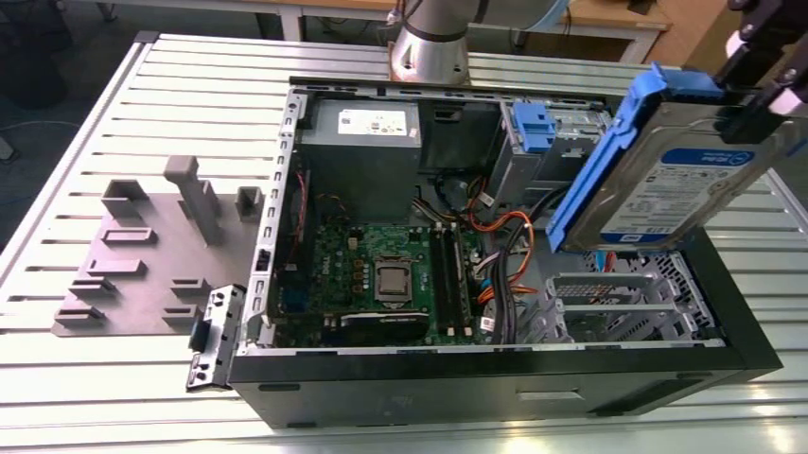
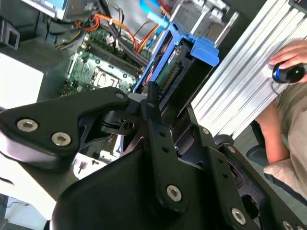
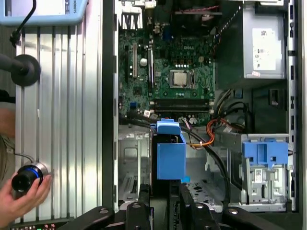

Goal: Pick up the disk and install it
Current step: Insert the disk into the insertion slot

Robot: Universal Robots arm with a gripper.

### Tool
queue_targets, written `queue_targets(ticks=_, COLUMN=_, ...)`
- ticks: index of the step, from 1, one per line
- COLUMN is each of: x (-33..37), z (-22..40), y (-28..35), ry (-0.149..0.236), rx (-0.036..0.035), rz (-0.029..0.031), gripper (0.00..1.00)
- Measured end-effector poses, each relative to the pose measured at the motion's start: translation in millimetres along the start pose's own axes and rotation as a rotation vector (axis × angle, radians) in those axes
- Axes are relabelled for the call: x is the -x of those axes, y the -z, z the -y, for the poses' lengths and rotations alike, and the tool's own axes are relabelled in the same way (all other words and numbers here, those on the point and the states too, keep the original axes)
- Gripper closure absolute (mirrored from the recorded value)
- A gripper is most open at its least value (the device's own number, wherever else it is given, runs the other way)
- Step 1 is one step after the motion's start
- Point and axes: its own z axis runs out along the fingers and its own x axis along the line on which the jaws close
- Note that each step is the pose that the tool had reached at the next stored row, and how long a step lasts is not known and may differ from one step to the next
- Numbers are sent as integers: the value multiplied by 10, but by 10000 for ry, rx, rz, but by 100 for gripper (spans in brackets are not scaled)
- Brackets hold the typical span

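The disk (image 1: 669, 175), a silver hard drive with a white-and-blue label and blue plastic rails, hangs tilted in the air above the right side of the open computer case (image 1: 505, 374). My gripper (image 1: 755, 85) is shut on its upper end. In the second wrist view the black fingers (image 2: 152, 108) clamp the disk (image 2: 184, 62) from both sides. The first wrist view looks down the disk's blue rail (image 3: 171, 155), with my gripper (image 3: 164, 194) around it, above an empty metal bay (image 3: 132, 163) beside the motherboard (image 3: 172, 72).
Inside the case stand a grey power-supply box (image 1: 360, 142), a blue-tabbed drive cage (image 1: 550, 132) and orange and black cables (image 1: 505, 246). A grey fixture plate (image 1: 151, 246) lies at the exterior view's left. A person's hand (image 3: 19, 191) rests on a knob beside the case.
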Motion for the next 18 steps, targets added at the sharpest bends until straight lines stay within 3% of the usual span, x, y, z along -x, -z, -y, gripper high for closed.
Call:
queue_targets(ticks=3, x=2, z=124, y=-6, ry=-1, rx=15, rz=1, gripper=65)
queue_targets(ticks=6, x=2, z=187, y=-46, ry=-1, rx=24, rz=-2, gripper=65)
queue_targets(ticks=13, x=-17, z=233, y=-171, ry=-2, rx=40, rz=-1, gripper=65)
queue_targets(ticks=18, x=-91, z=251, y=-258, ry=-2, rx=48, rz=-1, gripper=65)
